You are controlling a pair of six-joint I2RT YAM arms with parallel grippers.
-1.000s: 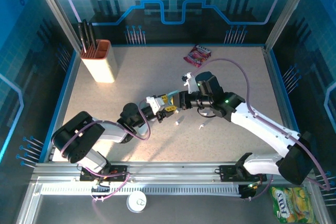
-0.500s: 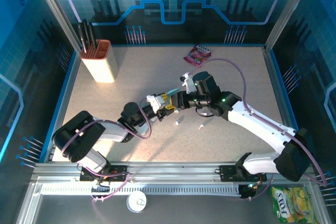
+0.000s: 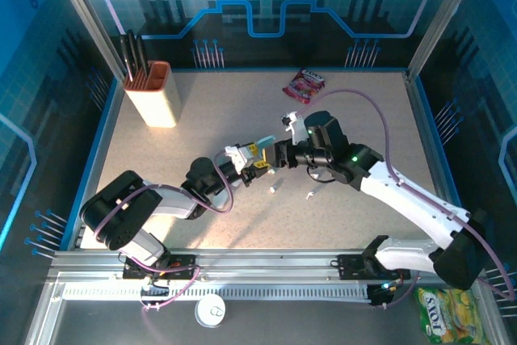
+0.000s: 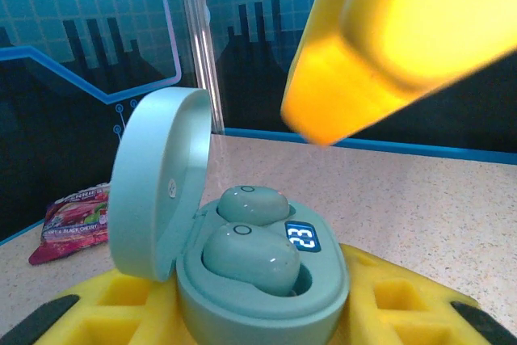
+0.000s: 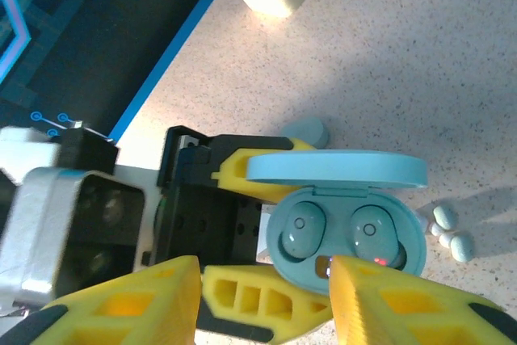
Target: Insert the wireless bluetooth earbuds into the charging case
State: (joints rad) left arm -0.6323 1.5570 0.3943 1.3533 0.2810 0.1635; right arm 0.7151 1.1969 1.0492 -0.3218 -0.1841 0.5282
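Note:
My left gripper (image 3: 257,166) is shut on a light-blue charging case (image 4: 266,288), whose lid (image 4: 157,183) stands open. Two light-blue earbuds (image 4: 250,258) (image 4: 252,204) sit in its sockets; the nearer one looks slightly raised. The case's display reads 23. In the right wrist view the same earbuds (image 5: 303,230) (image 5: 373,232) lie side by side, the right one showing a red light. My right gripper (image 5: 266,305) is open just in front of the case, with nothing in it. One of its yellow fingers (image 4: 404,38) hangs above the case. A few small white earbuds (image 3: 277,189) (image 3: 309,195) lie on the table.
A knife block (image 3: 153,94) stands at the back left. A red snack packet (image 3: 304,85) lies at the back centre. A rounded light-blue object (image 5: 307,129) rests on the table behind the case. Blue walls (image 3: 105,119) border the table.
My right gripper has shifted slightly to the right, still beside the case. The left gripper has held the open case still.

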